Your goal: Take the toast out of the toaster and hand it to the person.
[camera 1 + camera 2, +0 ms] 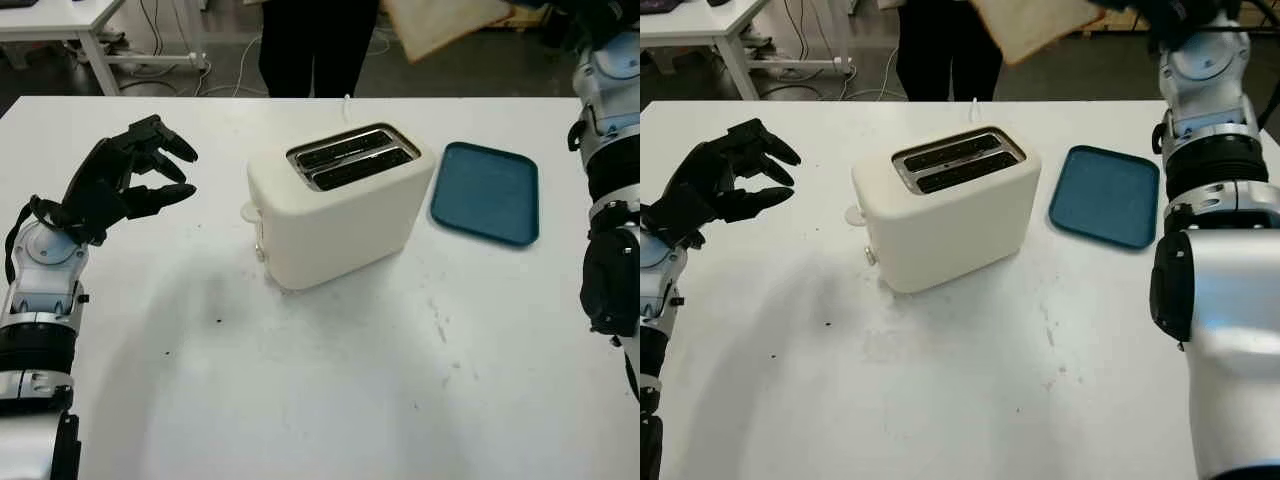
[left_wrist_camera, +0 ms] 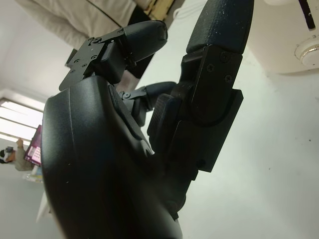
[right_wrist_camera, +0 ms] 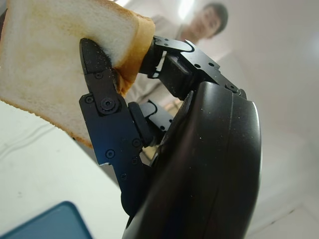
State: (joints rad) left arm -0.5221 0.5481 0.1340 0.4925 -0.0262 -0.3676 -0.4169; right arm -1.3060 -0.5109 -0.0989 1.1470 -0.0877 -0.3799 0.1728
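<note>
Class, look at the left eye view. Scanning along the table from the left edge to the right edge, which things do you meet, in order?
Left robot hand → toaster → blue tray → right arm at the right edge.

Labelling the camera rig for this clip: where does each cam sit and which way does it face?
Left eye: head camera, looking down at the white table, toaster and blue tray; open left hand hovers at the table's left.
Right eye: same scene, a little offset; right arm raised, toast at the top edge, by the person.
Left wrist: beside its own hand's black shell, facing the table and toaster base.
Right wrist: beside the right hand gripping the toast, facing up toward the person.
Shared: both eyes; toast in right eye and right wrist.
</note>
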